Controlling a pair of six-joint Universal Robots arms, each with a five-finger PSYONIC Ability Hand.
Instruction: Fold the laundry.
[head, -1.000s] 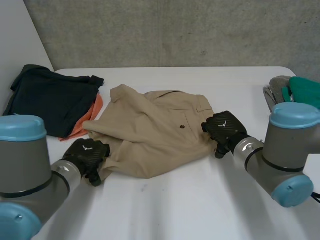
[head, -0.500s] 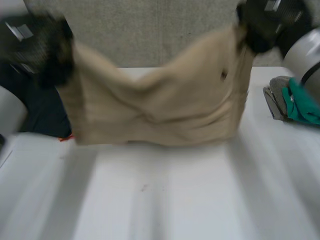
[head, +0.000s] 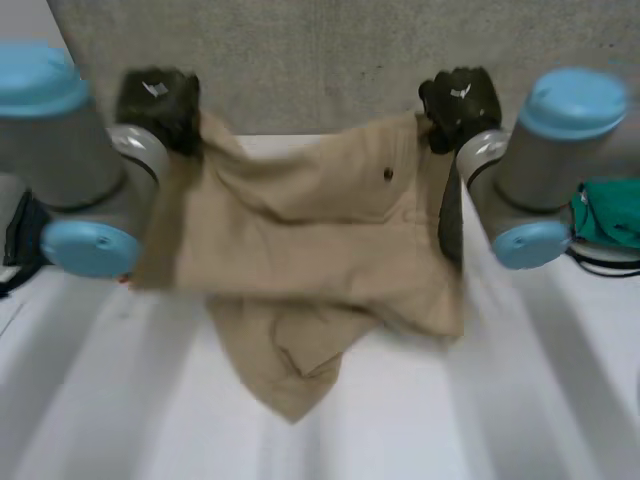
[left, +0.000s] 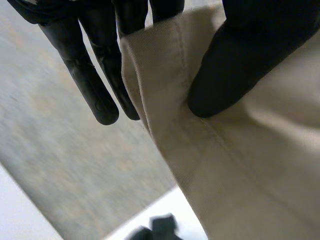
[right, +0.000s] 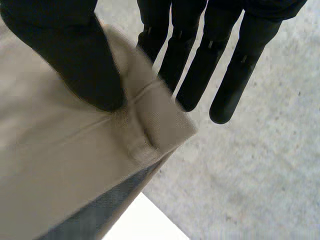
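A pair of tan trousers hangs down onto the white table, held up by both hands at its top edge. My left hand pinches one top corner; its thumb presses the tan cloth against the fingers. My right hand pinches the other top corner, thumb on the cloth against the fingers. The lower part rests on the table, ending in a point. A dark button shows near the right hand.
Dark clothing lies at the table's left side behind my left arm, also glimpsed past the left hand's fingers as a dark shape. A green and grey pile sits at the right edge. A concrete wall stands behind the table.
Both hands took hold of the trousers on the table and lifted them high; since half a second ago the hands have drawn slightly inward and the cloth hangs lower.
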